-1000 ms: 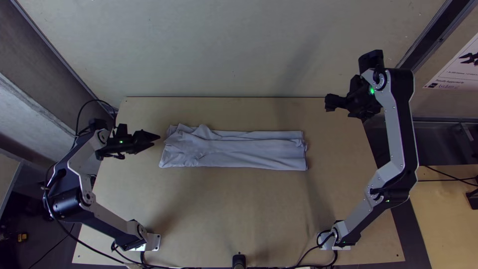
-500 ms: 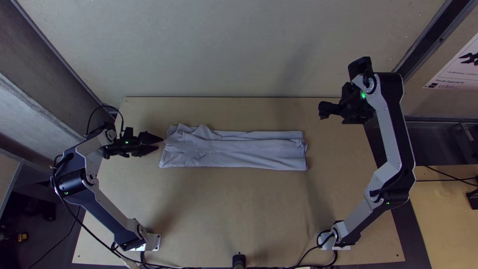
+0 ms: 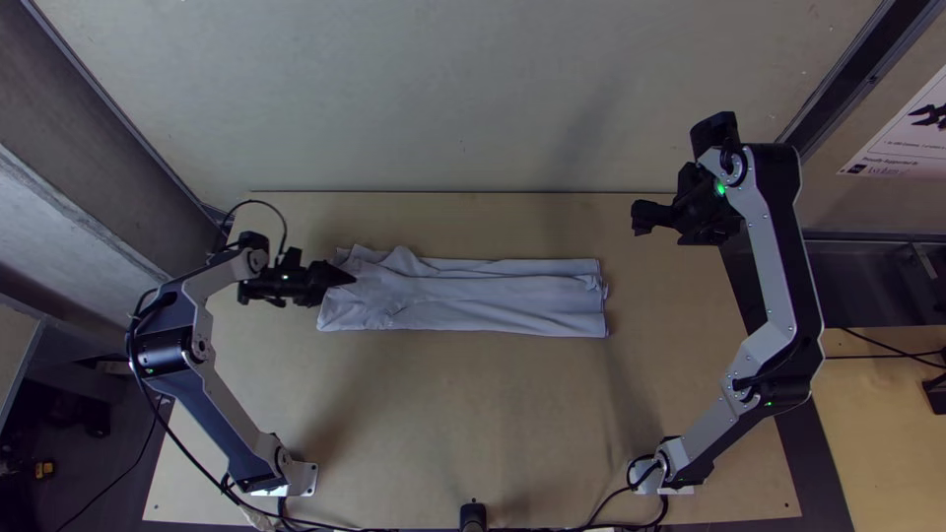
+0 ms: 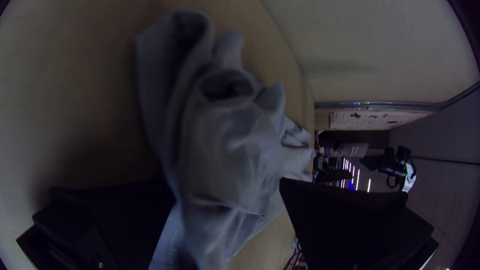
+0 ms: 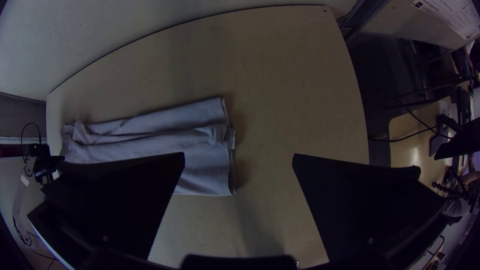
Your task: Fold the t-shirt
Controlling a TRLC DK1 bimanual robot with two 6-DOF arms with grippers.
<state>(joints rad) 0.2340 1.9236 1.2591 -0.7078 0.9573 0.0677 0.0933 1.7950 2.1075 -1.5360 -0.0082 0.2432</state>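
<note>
Left gripper (image 3: 345, 278) has come in from beside the t-shirt (image 3: 473, 296) to its rumpled end, tips now at or over the cloth. Its fingers (image 4: 350, 220) are spread with bunched fabric between them, nothing clamped (can't tell how low the tips sit).

Shirt itself has barely shifted: a long narrow strip, folded lengthwise, across the middle of the table (image 3: 473, 414). Loose creases and open tucks at the left gripper's end, neater at the far end.

Right gripper (image 5: 239, 155) drew in slightly, then held off past the neat end, well apart from the cloth, released and empty.

For the task: looks like the start of a grab for the next fold, end over end. Needs closing on all layers; catch just the top one and the strip probably peels apart.
</note>
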